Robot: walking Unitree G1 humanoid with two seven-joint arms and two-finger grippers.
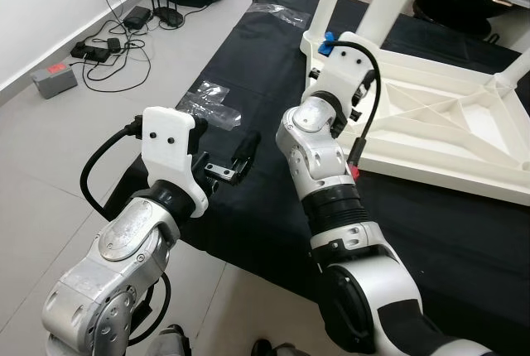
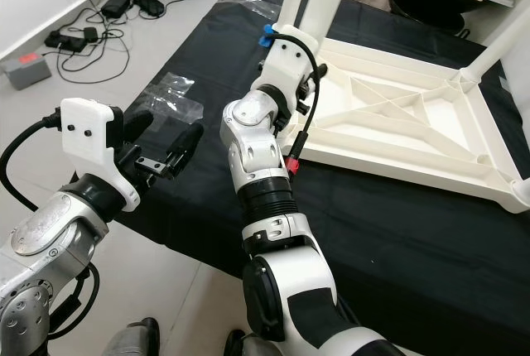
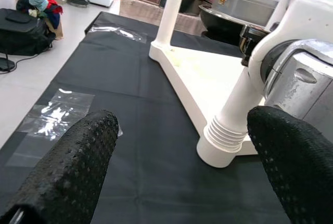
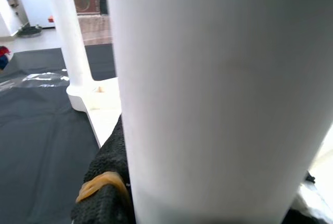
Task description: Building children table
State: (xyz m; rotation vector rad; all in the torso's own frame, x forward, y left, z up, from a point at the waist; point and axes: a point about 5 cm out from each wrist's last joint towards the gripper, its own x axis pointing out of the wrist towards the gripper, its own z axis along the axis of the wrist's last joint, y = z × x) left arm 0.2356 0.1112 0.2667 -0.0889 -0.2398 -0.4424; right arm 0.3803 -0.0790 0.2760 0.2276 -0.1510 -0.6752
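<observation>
On black mat (image 1: 248, 50), right hand (image 1: 330, 48) gripping table leg (image 4: 218, 94)

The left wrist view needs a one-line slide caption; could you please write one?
Open left gripper hovers over the black mat, facing a white table leg on the upturned table top.

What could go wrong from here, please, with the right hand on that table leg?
1. The right hand grips a white leg at the corner of the upside-down table top; twisting off-axis might cross the thread or tilt the leg.
2. Its cable hangs close to the top's rim and could snag.
3. The left hand is open and holds nothing, so the top may slide on the black cloth.
</observation>
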